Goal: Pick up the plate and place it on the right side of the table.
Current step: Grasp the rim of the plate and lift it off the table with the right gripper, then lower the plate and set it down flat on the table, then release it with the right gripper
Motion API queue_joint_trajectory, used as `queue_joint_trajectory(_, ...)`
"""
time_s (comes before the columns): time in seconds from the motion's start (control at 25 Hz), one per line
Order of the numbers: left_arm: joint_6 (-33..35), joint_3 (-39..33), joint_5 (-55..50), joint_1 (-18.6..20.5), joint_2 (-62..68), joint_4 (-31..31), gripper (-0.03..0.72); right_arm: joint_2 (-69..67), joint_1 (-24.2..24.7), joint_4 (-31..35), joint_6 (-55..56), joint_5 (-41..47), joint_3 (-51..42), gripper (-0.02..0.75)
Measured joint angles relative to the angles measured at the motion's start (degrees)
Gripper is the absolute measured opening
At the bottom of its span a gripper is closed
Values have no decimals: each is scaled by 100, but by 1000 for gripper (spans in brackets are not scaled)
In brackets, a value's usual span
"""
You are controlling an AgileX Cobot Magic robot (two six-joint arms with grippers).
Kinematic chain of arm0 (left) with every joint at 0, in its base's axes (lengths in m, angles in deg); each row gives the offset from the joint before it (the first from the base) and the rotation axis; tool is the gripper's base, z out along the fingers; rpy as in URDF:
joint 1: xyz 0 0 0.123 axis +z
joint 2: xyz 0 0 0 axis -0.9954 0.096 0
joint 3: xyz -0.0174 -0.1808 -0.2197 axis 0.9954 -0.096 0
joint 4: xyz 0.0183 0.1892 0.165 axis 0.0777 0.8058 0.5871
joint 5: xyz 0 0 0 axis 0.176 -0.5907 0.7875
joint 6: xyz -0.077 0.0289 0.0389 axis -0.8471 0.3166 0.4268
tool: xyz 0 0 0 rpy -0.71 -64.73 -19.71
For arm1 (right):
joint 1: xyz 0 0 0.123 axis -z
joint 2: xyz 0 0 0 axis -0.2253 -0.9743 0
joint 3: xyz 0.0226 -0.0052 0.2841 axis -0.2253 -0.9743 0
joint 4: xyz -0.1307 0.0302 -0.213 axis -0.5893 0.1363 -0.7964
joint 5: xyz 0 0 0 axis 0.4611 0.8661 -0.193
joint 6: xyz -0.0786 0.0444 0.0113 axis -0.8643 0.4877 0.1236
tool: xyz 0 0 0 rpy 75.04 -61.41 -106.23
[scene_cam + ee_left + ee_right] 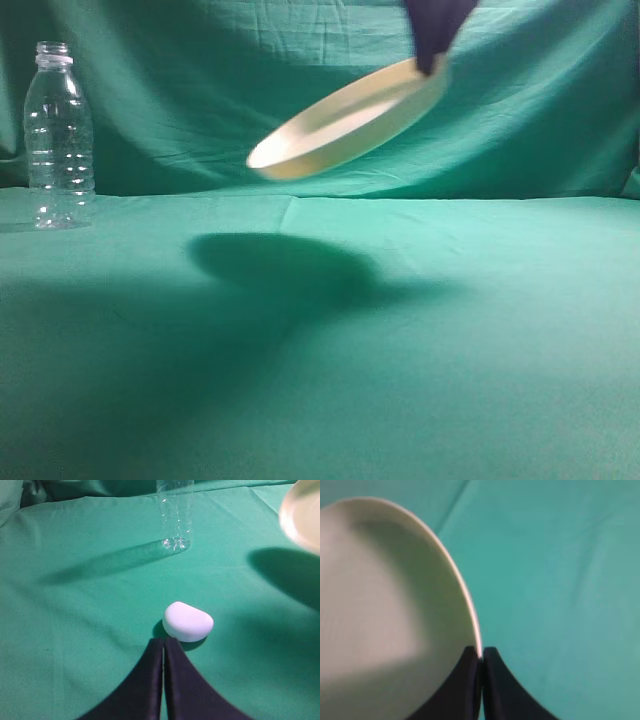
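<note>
Leftmost: clear ribbed plastic bottle (59, 135), upright on the teal-green cloth table (450, 350), capless, no label or writing visible. Left gripper (163, 645): dark fingers pressed together, empty, low over the cloth; small white rounded lump (187, 622) just beyond its tips. Centre-right: wide round cream-yellow plastic plate (350, 120), aloft and tilted, left edge lower, shadow on the cloth below. Right gripper (481, 655): descends from above, clamped on the plate's upper right rim.

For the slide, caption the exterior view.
Right gripper holds tilted cream-yellow round plastic plate above teal-green cloth table.
</note>
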Motion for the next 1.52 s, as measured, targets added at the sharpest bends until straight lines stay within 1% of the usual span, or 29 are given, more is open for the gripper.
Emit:
queue_joint_trajectory(0.08, 0, 0, 0, 0, 0, 0, 0, 265, 330, -15, -37, 205, -44, 0)
queue_joint_trajectory(0.16, 0, 0, 0, 0, 0, 0, 0, 556, 723, -28, -58, 260, -284, 0)
queue_joint_trajectory(0.28, 0, 0, 0, 0, 0, 0, 0, 940, 1261, -52, -70, 146, -966, 0)
queue_joint_trajectory(0.36, 0, 0, 0, 0, 0, 0, 0, 1109, 1535, -52, -70, 0, -1501, 0)
queue_joint_trajectory(0.44, 0, 0, 0, 0, 0, 0, 0, 1198, 1830, -52, -70, -286, -2077, 0)
queue_joint_trajectory(0.64, 0, 0, 0, 0, 0, 0, 0, 1211, 2300, -52, -49, -1068, -3176, 0)
queue_joint_trajectory(0.72, 0, 0, 0, 0, 0, 0, 0, 1211, 2429, -19, -49, -1348, -3430, 0)
queue_joint_trajectory(0.84, 0, 0, 0, 0, 0, 0, 0, 1179, 2531, 4, -37, -1492, -3603, 0)
queue_joint_trajectory(0.88, 0, 0, 0, 0, 0, 0, 0, 1139, 2541, 4, -37, -1532, -3606, 48)
queue_joint_trajectory(0.96, 0, 0, 0, 0, 0, 0, 0, 1055, 2562, -7, -37, -1572, -3643, 48)
queue_joint_trajectory(1.0, 0, 0, 0, 0, 0, 0, 0, 1034, 2562, -7, -37, -1572, -3643, 123)
queue_joint_trajectory(1.16, 0, 0, 0, 0, 0, 0, 0, 1138, 2562, 15, -37, -1526, -3643, 312)
queue_joint_trajectory(1.2, 0, 0, 0, 0, 0, 0, 0, 1233, 2562, 37, -27, -1481, -3643, 351)
queue_joint_trajectory(1.24, 0, 0, 0, 0, 0, 0, 0, 1341, 2562, 91, -28, -1405, -3632, 367)
queue_joint_trajectory(1.28, 0, 0, 0, 0, 0, 0, 0, 1498, 2562, 153, -25, -1318, -3615, 354)
queue_joint_trajectory(1.44, 0, 0, 0, 0, 0, 0, 0, 2332, 2552, 470, -25, -901, -3514, 354)
queue_joint_trajectory(1.48, 0, 0, 0, 0, 0, 0, 0, 2590, 2542, 546, -38, -810, -3514, 262)
queue_joint_trajectory(1.52, 0, 0, 0, 0, 0, 0, 0, 2811, 2523, 618, -51, -704, -3514, 205)
